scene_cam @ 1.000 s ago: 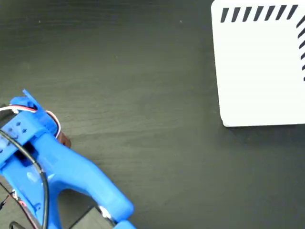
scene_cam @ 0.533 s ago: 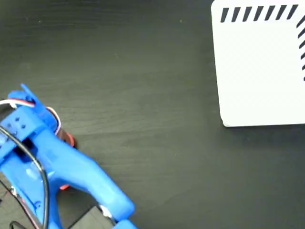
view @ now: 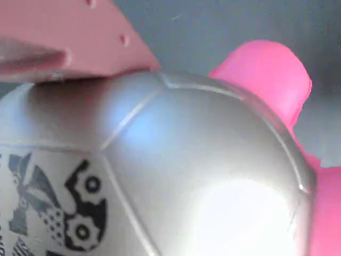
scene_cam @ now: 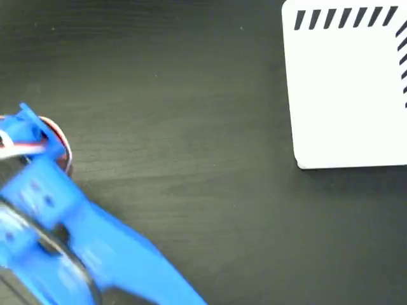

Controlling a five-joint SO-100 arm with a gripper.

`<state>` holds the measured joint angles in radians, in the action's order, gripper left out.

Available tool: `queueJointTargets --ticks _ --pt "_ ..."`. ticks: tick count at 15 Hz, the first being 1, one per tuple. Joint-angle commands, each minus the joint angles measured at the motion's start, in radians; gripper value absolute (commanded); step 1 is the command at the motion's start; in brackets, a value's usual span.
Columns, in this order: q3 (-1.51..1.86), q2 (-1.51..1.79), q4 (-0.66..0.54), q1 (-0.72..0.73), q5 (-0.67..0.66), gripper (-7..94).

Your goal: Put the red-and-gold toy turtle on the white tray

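No readable text, brand or number anywhere. Turtle shell (view: 176,181) carries a dark printed mark (view: 64,213) — gear-like circles and patterned shapes, no letters legible, wrist view. White tray (scene_cam: 346,89) bears only black diagonal stripes — no writing.

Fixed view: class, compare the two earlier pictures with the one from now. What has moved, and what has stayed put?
The blue arm has shifted and now shows blurred and larger, so it is probably moving. The red bit of turtle seen beside it half a second ago is now hidden. The wrist view shows the turtle's shell close against a finger; whether it is gripped cannot be told. The white tray and the dark table are unchanged.
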<state>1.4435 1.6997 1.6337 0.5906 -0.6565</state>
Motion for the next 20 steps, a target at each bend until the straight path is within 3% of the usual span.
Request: queueJointTargets --ticks 1,4,10,14,20 --pt "-0.118 0.138 0.020 -0.005 0.066 0" --pt "-0.176 0.144 0.040 -0.164 0.100 0" --pt "-0.449 -0.071 0.156 -0.646 0.196 0" --pt "-0.558 -0.247 0.156 -0.953 0.225 0" --pt "-0.746 -0.459 0.156 -1.149 0.396 0"
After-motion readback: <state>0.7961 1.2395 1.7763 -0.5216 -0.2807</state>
